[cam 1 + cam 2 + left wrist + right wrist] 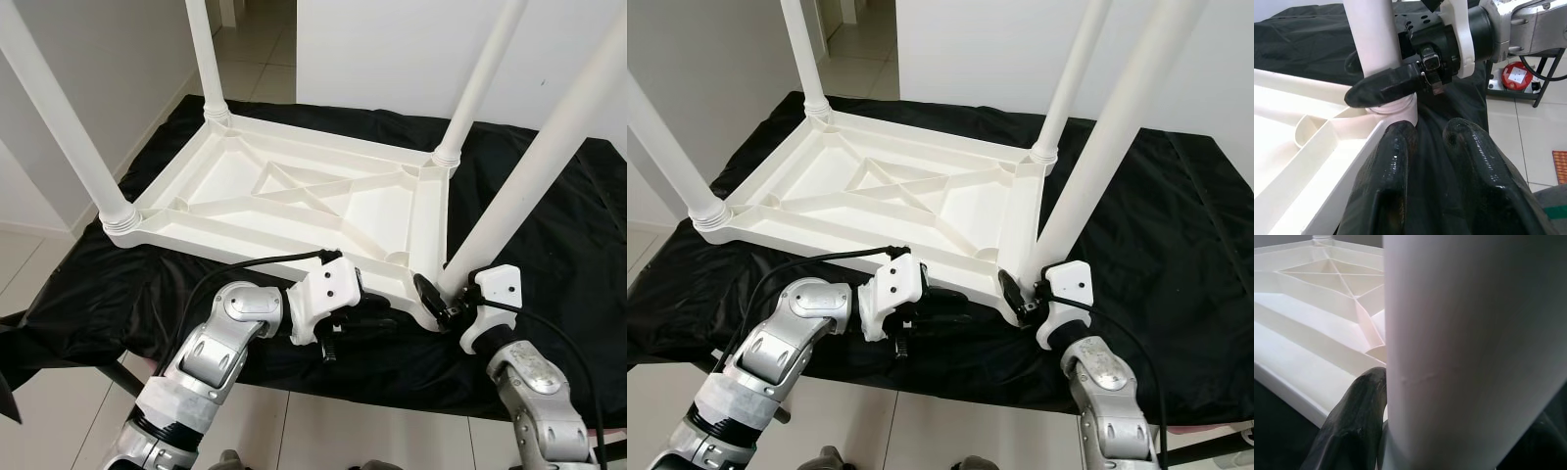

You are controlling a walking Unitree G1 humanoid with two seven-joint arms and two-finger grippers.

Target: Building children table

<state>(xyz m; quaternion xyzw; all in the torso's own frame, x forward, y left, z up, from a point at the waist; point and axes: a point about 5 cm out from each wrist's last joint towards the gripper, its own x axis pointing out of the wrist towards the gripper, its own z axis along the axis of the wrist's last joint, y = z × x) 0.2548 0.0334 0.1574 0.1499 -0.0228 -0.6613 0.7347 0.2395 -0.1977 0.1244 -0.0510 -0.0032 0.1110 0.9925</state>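
White plastic children's table (294, 196) lies upside down on black cloth (549, 245). Near-right leg (529, 186) is at its corner socket, leaning. Right gripper (443, 299) jaws clamped around the leg base. Left gripper (367, 313) jaws nearly closed, empty, against the table's near rim. Looks light, stiff, slick; judge: grip low by the socket, brace the rim.

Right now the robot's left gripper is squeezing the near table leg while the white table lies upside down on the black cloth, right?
Not quite: the right gripper holds the near leg, as the left wrist view shows. The left gripper hovers beside the upside-down table on the black cloth.
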